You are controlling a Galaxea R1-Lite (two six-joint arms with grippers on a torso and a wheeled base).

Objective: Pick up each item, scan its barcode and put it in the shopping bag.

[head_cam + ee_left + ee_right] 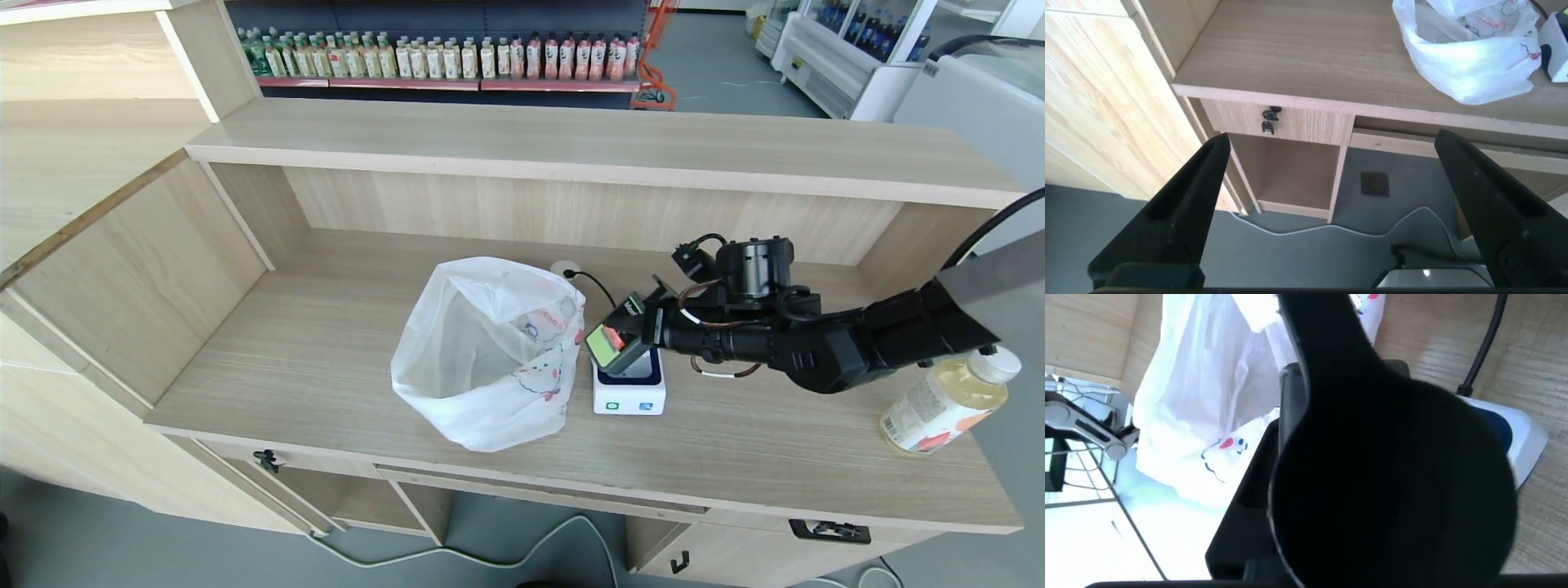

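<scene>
Right tool [627, 333] grips a small pack [606, 346] just above the scanner [629, 390], beside the bag [482, 359]. Looks like the scan step, bagging to come. Bottle [947, 400] waits on the surface [326, 359]. Left tool [1327, 220] hangs open.

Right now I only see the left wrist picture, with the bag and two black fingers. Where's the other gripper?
Observer: The right gripper is beside the bag, holding a small box just above the scanner.
Operator: Is there anything else to scan?
Observer: Yes, a bottle sits at the right end of the counter.
</scene>
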